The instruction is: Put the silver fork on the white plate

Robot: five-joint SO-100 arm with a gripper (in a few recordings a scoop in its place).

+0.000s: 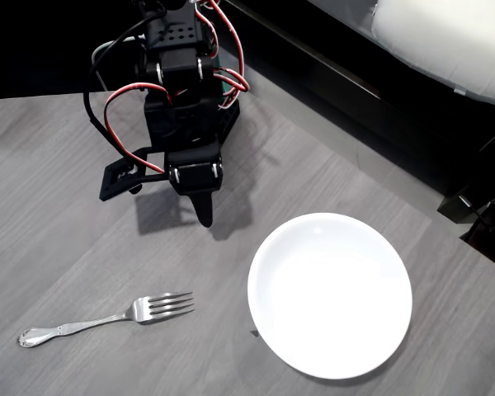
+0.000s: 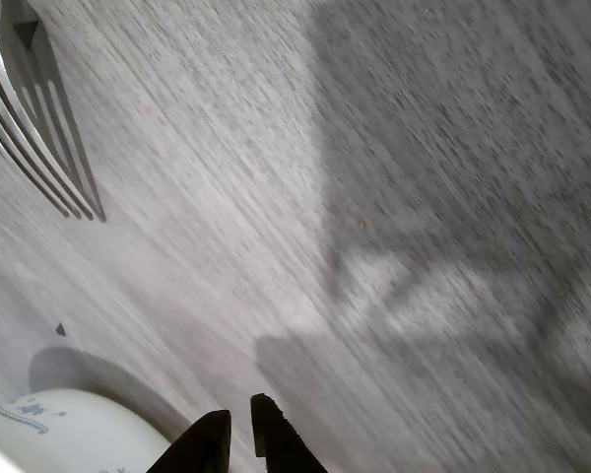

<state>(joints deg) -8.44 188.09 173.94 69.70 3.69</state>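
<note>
The silver fork [image 1: 107,318] lies flat on the grey table at the lower left of the overhead view, tines toward the white plate [image 1: 329,294], which sits at the lower right. My black gripper [image 1: 203,213] hangs above the table behind both, its tip pointing down, well apart from the fork and the plate. In the wrist view the gripper [image 2: 239,426] stands at the bottom edge with its two fingertips close together and nothing between them; the fork's tines [image 2: 34,138] show at the upper left and the plate's rim [image 2: 69,429] at the lower left.
Bare grey wood-grain table [image 1: 58,206] surrounds the fork and plate. The table's back edge runs diagonally at the upper right, with dark floor and a white cushion [image 1: 445,41] beyond. Red and black cables [image 1: 115,124] loop off the arm.
</note>
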